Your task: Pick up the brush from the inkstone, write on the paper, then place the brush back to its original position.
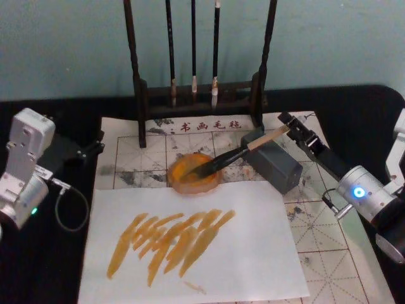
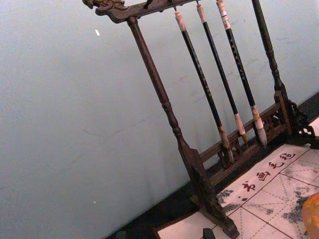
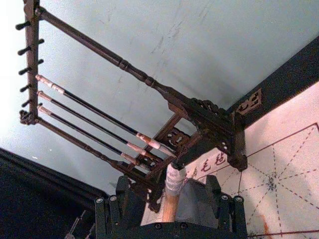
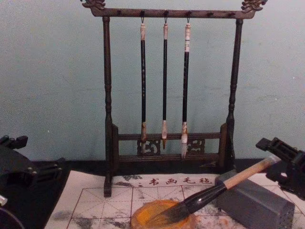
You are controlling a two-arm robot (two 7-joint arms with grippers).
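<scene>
Right gripper [image 1: 290,128] open, straddling brush [image 1: 229,158] end.
We'd worry a skewed close tips the brush off the block [image 1: 281,168]; left gripper [image 1: 92,149] parked left.

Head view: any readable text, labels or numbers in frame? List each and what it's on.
"书画毛毡": red characters along the far edge of the gridded paper, at the foot of the brush rack.
Orange strokes on the white sheet: brush marks, not readable text.
Nothing else legible.
</scene>
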